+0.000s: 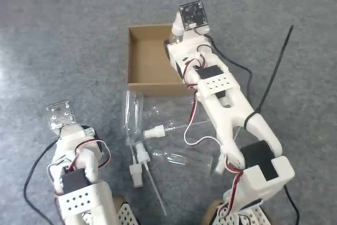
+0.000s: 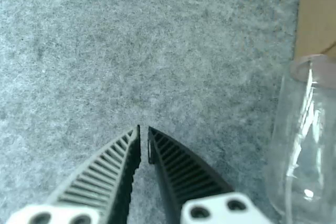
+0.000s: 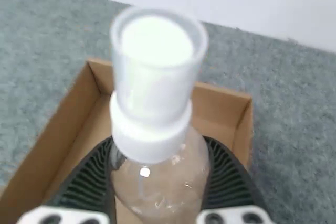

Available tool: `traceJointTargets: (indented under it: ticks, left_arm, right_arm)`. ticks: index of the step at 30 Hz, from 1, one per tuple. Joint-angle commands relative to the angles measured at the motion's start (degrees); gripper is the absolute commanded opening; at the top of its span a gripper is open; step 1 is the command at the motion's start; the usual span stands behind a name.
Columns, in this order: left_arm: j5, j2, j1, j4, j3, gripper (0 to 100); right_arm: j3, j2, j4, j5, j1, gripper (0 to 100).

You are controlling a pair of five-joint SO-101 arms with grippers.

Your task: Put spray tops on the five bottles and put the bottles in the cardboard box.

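Your right claw (image 3: pixel 157 187) is clamped on a capped bottle (image 3: pixel 157 163) above the box (image 3: pixel 65 132); lower it upright before releasing. Keep your left claw (image 2: pixel 144 132) together, parked.

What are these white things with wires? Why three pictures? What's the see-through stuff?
They are two robot arms with pinchers called grippers. The high view looks down from above; the other two come from a camera on each arm's wrist. The left gripper is shut and empty over the grey carpet. The right gripper holds a clear bottle with a white spray top over the cardboard box. More bottles lie on the carpet beside the box.
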Motion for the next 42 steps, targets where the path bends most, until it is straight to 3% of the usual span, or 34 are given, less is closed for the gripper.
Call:
traceJointTargets:
  ticks: [1, 9, 23, 42]
  left_arm:
    - [-0.26, -1.05, 0.0, 0.18, -0.4, 2]
    - [-0.26, -1.05, 0.0, 0.18, -0.4, 2]
    - [-0.26, -1.05, 0.0, 0.18, -0.4, 2]
    - [-0.26, -1.05, 0.0, 0.18, -0.4, 2]
  right_arm:
    - [-3.34, -4.35, -3.91, -0.62, -1.36, 1.7]
    - [-7.3, 0.57, -11.12, -0.62, -2.68, 1.7]
    - [-28.13, 20.44, -11.03, -0.7, -6.11, 1.7]
    - [-44.48, 39.08, -11.21, -0.79, -8.57, 1.7]
